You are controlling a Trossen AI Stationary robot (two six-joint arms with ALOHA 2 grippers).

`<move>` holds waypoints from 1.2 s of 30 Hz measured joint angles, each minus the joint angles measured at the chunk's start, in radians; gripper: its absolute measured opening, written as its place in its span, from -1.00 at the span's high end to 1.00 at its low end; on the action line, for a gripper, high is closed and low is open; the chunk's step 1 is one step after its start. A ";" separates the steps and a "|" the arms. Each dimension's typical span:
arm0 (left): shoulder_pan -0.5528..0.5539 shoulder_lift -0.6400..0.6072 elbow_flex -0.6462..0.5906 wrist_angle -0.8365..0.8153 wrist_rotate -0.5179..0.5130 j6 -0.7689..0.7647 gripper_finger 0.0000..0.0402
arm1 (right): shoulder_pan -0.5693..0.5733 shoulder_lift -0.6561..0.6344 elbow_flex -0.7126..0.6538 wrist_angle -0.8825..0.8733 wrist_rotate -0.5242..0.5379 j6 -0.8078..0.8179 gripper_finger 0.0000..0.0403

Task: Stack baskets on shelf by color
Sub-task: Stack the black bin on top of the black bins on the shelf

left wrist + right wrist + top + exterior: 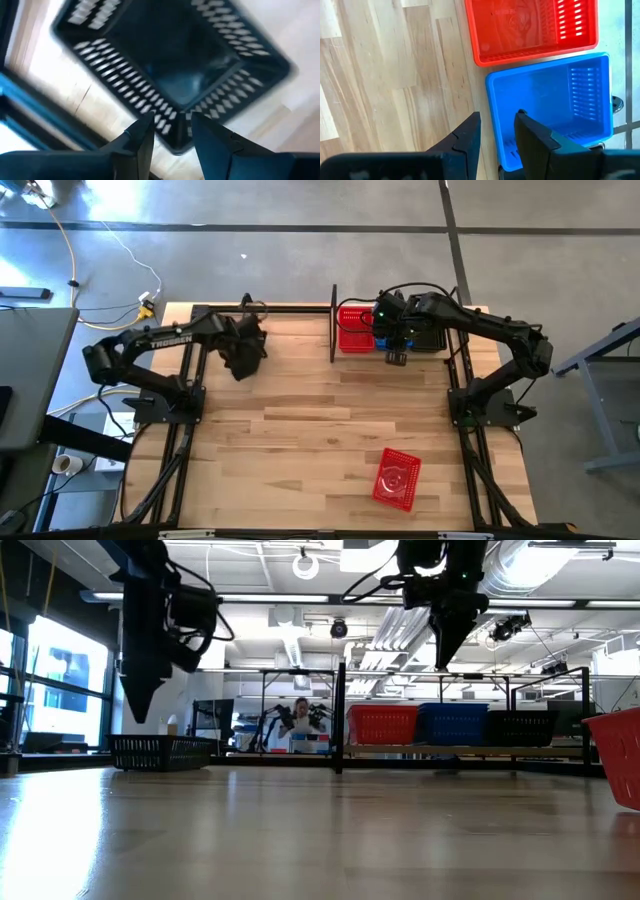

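A black basket [175, 55] rests by its bottom on the table at the far left [160, 751]. My left gripper [172, 119] hangs open above it [136, 708], fingers pointing down over one corner, clear of the rim. The shelf [340, 720] at the far edge holds a red basket [382, 725], a blue basket [450, 725] and a black one [520, 727] side by side. My right gripper [498, 116] is open above the blue basket's [555, 100] table-side wall [442, 658], not touching it. Another red basket [397, 477] sits near the table's near edge.
The shelf's black upright [333, 325] stands between the two grippers, and a black rail [290, 308] runs along the far edge. Bare wood table [300, 420] stretches between the arms. Both arm bases stand at the table's sides. A person [300, 720] is far off in the room.
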 joint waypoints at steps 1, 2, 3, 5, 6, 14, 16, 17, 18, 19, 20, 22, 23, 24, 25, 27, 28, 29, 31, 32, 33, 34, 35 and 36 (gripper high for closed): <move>0.028 0.000 0.000 0.000 0.003 -0.018 0.40 | 0.000 0.000 0.000 0.000 0.000 0.000 0.48; 0.053 0.000 0.000 0.000 0.010 -0.037 0.40 | 0.000 0.000 0.000 0.000 0.000 0.000 0.48; 0.076 0.000 0.000 0.001 0.022 -0.058 0.40 | 0.000 0.000 0.000 0.000 0.000 -0.001 0.48; 0.118 0.000 0.000 0.010 0.050 -0.098 0.40 | 0.000 0.000 0.000 0.000 0.000 -0.001 0.48; 0.135 0.000 0.000 0.017 0.064 -0.115 0.40 | 0.000 0.000 0.000 0.000 0.000 -0.002 0.48; 0.227 0.000 0.000 0.029 0.081 -0.240 0.40 | 0.000 0.000 0.000 0.000 0.000 -0.002 0.48; 0.243 0.000 0.000 0.031 0.081 -0.254 0.40 | 0.000 0.000 0.000 0.000 0.000 -0.002 0.48; 0.251 0.000 0.000 0.034 0.081 -0.256 0.40 | 0.000 0.000 0.000 0.000 0.000 -0.002 0.48; 0.256 0.000 0.000 0.042 0.082 -0.261 0.40 | 0.000 0.000 0.000 0.000 0.000 -0.002 0.48; 0.261 0.000 0.000 0.051 0.084 -0.270 0.40 | 0.000 0.000 0.000 0.000 0.000 -0.002 0.48; 0.265 0.000 0.000 0.061 0.089 -0.282 0.40 | 0.000 0.000 0.000 0.000 0.000 -0.002 0.48; 0.267 0.004 0.000 0.076 0.092 -0.300 0.40 | 0.000 0.000 0.000 0.001 0.000 -0.002 0.48; 0.266 0.010 0.000 0.083 0.086 -0.307 0.40 | 0.000 0.000 0.000 0.001 0.000 -0.002 0.48; 0.267 0.018 0.000 0.083 0.079 -0.313 0.40 | 0.000 0.000 0.000 0.001 0.000 -0.002 0.48; 0.267 0.028 0.000 0.082 0.074 -0.315 0.40 | 0.000 0.000 0.000 0.001 0.000 -0.002 0.48; 0.267 0.054 0.000 0.083 0.070 -0.316 0.40 | 0.000 0.000 0.000 0.001 0.000 -0.002 0.48; 0.267 0.070 0.000 0.083 0.062 -0.322 0.40 | 0.000 0.000 0.000 0.001 0.000 -0.002 0.48; 0.264 0.084 0.000 0.084 0.049 -0.334 0.40 | 0.000 0.000 0.000 0.001 0.000 -0.002 0.48; 0.255 0.101 0.000 0.099 0.020 -0.369 0.40 | 0.000 0.000 0.000 0.001 0.000 0.000 0.48; 0.252 0.112 0.001 0.110 0.007 -0.388 0.40 | 0.000 0.000 0.000 0.001 0.001 0.004 0.48; 0.249 0.122 0.001 0.117 -0.005 -0.407 0.40 | 0.000 0.000 0.000 0.001 0.001 0.010 0.48; 0.248 0.127 0.000 0.123 -0.010 -0.422 0.40 | 0.000 0.000 0.000 0.001 0.001 0.017 0.48; 0.248 0.130 0.000 0.129 -0.015 -0.435 0.40 | 0.000 0.000 0.000 0.000 0.001 0.020 0.48; 0.248 0.136 0.001 0.135 -0.016 -0.443 0.40 | 0.000 0.000 0.000 0.000 0.001 0.020 0.48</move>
